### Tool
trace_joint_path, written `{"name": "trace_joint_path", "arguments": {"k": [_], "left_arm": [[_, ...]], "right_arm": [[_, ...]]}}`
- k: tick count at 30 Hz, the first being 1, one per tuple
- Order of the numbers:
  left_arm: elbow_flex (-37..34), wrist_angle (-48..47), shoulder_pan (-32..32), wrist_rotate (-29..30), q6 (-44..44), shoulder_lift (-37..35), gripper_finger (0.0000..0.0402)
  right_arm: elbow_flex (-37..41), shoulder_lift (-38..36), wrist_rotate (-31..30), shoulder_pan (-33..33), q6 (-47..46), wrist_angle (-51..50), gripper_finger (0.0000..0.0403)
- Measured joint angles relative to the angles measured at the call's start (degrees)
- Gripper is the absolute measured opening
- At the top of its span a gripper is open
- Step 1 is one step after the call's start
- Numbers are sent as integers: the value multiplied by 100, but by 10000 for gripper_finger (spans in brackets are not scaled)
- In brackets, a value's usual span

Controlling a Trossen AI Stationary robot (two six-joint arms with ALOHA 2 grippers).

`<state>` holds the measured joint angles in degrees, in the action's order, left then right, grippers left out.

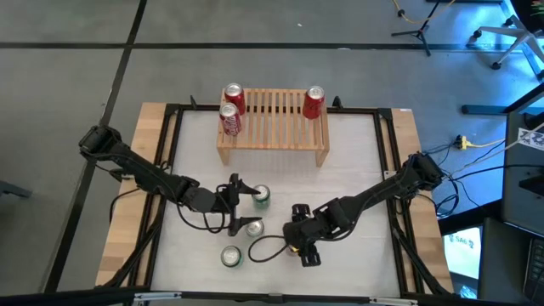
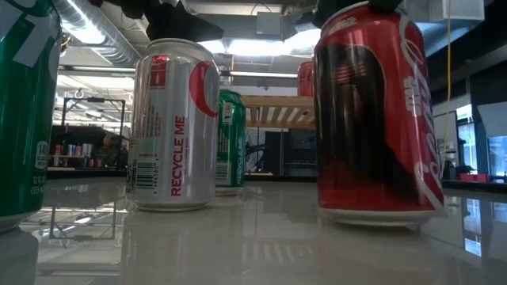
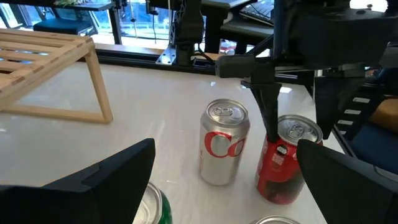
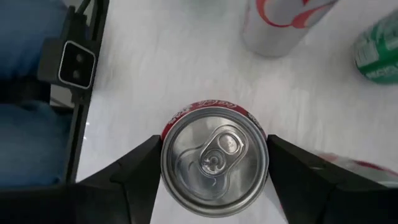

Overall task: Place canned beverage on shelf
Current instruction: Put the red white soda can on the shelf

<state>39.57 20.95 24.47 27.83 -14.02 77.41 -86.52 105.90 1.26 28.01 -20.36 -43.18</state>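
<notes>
R gripper [image 4: 214,163] pinched red cola can [image 4: 214,160] at its upper sides, can upright on table [image 1: 357,161] near front, well apart from shelf [image 1: 274,119]. Likely rigid, slick metal; grip near the top, firmly. L gripper [image 1: 239,206] spread beside green can [image 1: 261,197].

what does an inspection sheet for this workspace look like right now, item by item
surface: white table top in a black frame
job's things: shelf at the far edge with three red cans on it; red can on the table between the fingers of the right gripper
clutter: silver can and two green cans on the table
grippers: right gripper shut on red can; left gripper open beside a green can
cables: black cable looped from the right arm
surroundings: grey floor, tripod stands
</notes>
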Motion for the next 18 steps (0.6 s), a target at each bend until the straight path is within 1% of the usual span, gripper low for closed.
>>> {"name": "trace_joint_path", "arguments": {"k": [18], "left_arm": [[0, 66, 0, -2, 2, 0, 381]], "right_arm": [[15, 14, 127, 9, -24, 273, 261]]}}
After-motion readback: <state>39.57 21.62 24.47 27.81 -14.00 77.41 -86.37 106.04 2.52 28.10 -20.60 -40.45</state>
